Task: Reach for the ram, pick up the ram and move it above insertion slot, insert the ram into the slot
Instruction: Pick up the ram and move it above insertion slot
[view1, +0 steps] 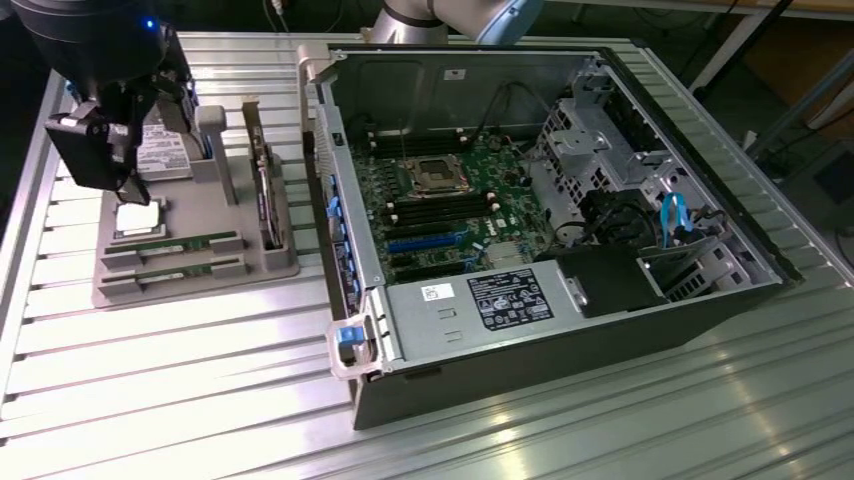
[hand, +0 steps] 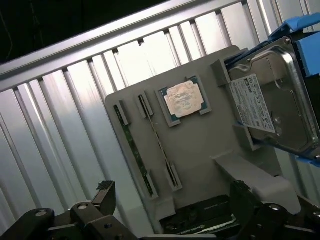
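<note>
Hand (hand: 172, 192) spread apart, upper left of exterior view, above grey holder (view1: 147, 292). Ram (view1: 174, 243) seated in holder groove, processor chip (view1: 140, 218) alongside. Slot (view1: 434, 212) inside open case (view1: 534, 370), centre frame.

**Non-task items, table and case**

Table (view1: 160, 400): ribbed metal, carries everything listed.
Computer case (view1: 441, 75): open-sided, centre to 3 o'clock in the exterior view.
Inside it:
- motherboard (view1: 467, 215)
- square silver processor socket (view1: 434, 177), toward the board's 12 o'clock
- blue expansion socket (view1: 420, 243), toward its 6
- labelled power supply (view1: 467, 305), at 6 o'clock of the board
- blue cables (view1: 671, 215), at 3

Grey holder (view1: 200, 215): at 9 o'clock of the case.
On it:
- processor chip (view1: 139, 217), lying flat
- hard drive (hand: 270, 107) in a blue frame
- upright card (view1: 271, 200) with metal bracket, at the holder's 3 o'clock edge
</note>
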